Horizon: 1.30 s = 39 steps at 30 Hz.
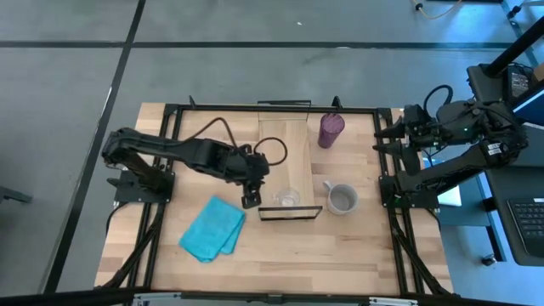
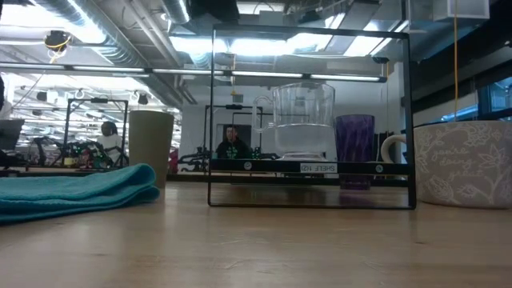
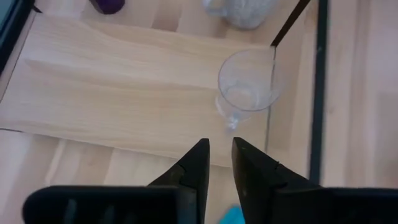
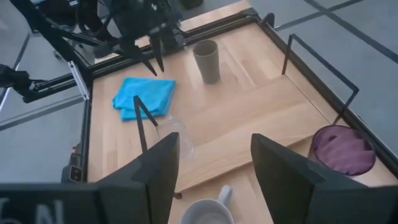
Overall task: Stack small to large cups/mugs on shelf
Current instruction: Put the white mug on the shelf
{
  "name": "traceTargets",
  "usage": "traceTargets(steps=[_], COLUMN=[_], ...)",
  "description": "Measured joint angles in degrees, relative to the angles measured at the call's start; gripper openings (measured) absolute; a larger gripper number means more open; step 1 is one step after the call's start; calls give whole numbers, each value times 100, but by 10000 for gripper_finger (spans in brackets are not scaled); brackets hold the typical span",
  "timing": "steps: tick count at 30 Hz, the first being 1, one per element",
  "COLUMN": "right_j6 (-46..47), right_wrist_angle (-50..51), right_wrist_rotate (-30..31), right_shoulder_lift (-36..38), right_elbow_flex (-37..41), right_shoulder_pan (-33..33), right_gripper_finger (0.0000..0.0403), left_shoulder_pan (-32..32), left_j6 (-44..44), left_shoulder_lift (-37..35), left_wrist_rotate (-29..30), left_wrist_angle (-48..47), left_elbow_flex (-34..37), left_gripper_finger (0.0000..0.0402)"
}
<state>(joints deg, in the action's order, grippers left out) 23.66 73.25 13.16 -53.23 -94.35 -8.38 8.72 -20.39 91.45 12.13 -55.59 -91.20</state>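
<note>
The shelf (image 1: 289,153) is a light-wood board in a thin black frame at the table's middle. A clear glass (image 1: 287,198) mug stands upright on its near end (image 3: 245,87). My left gripper (image 1: 249,201) hangs above the table just left of that end. Its fingers (image 3: 198,162) are a narrow gap apart with nothing between them. The olive cup (image 4: 207,60) stands on the table left of the shelf. The grey mug (image 1: 342,199) stands right of the shelf's near end, the purple tumbler (image 1: 331,130) right of its far end. My right gripper (image 4: 214,174) waits open, high at the right edge.
A folded turquoise cloth (image 1: 212,228) lies on the table at the near left, below and beside my left gripper. A black metal frame (image 1: 387,183) borders the tabletop. Bare board runs along the shelf behind the glass mug.
</note>
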Motion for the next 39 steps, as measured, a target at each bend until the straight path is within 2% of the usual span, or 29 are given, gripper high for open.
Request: traceTargets(steps=[9, 14, 34, 39], right_j6=[70, 859, 921, 1035], right_wrist_angle=[-13, -28, -804, -1039], right_wrist_rotate=[-117, -97, -80, -591], right_shoulder_lift=[-28, -78, -523, -880], right_elbow_flex=[0, 0, 2, 2], right_shoulder_pan=[0, -1, 0, 2], right_gripper_finger=[200, 200, 200, 200], left_shoulder_pan=[163, 245, 257, 257], left_j6=[-443, -459, -492, -459], left_shoulder_lift=[-226, -226, -226, -226], left_wrist_rotate=[-12, -81, -89, -87], left_wrist_angle=[43, 244, 380, 378], left_elbow_flex=[3, 3, 3, 3], left_gripper_finger=[63, 63, 63, 63])
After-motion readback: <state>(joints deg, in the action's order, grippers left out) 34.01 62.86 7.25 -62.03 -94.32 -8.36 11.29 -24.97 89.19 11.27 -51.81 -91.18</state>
